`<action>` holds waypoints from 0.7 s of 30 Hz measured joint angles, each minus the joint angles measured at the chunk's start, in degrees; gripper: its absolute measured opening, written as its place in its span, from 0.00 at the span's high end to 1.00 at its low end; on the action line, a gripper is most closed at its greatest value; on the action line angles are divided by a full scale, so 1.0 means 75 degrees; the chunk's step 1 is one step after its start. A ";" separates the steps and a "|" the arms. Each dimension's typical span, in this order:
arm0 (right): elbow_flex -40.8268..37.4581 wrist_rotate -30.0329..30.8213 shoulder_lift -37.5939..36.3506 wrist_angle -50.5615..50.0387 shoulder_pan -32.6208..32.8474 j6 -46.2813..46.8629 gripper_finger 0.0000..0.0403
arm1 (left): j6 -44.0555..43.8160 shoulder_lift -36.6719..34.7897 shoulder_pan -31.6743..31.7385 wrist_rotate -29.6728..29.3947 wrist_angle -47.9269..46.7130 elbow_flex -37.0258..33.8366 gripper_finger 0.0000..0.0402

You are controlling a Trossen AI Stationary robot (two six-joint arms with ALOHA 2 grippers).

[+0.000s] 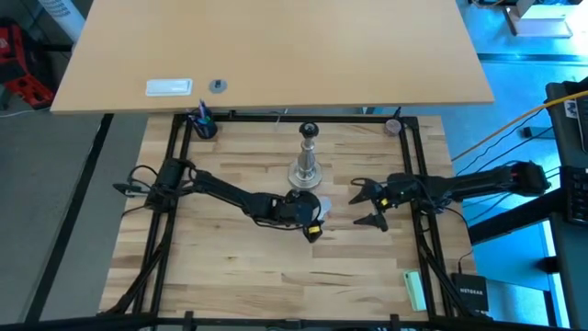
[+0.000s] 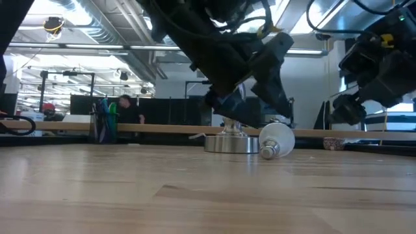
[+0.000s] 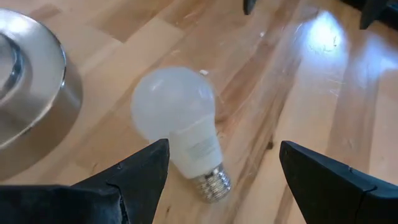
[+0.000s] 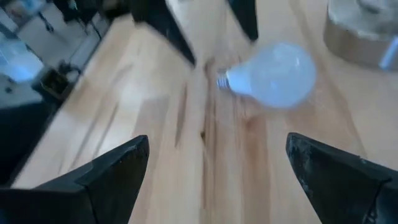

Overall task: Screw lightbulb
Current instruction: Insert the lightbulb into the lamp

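The white lightbulb [image 3: 177, 121] lies on its side on the wooden table, globe and grey screw base [image 3: 211, 183] both resting on the wood. It also shows in the low view [image 2: 276, 141] and the right wrist view [image 4: 273, 73]. The silver stand [image 1: 306, 161] stands upright just beyond it, its round base [image 2: 231, 142] on the table. My left gripper [image 3: 224, 149] is open, low over the bulb, with its fingers on either side of the bulb's neck. My right gripper [image 1: 367, 204] is open and empty, a little to the bulb's right.
A black frame [image 1: 175, 165] runs round the work area. A cup with pens [image 1: 202, 124] stands at the back left, a small dish [image 1: 393, 126] at the back right, and a green object [image 1: 415, 290] at the front right. Bare wood lies toward the near edge.
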 joint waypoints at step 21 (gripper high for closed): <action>0.0166 0.1545 0.3434 0.2529 0.0065 -0.0734 0.06 | 0.1003 0.0871 0.0380 -0.0116 0.0380 0.0004 0.27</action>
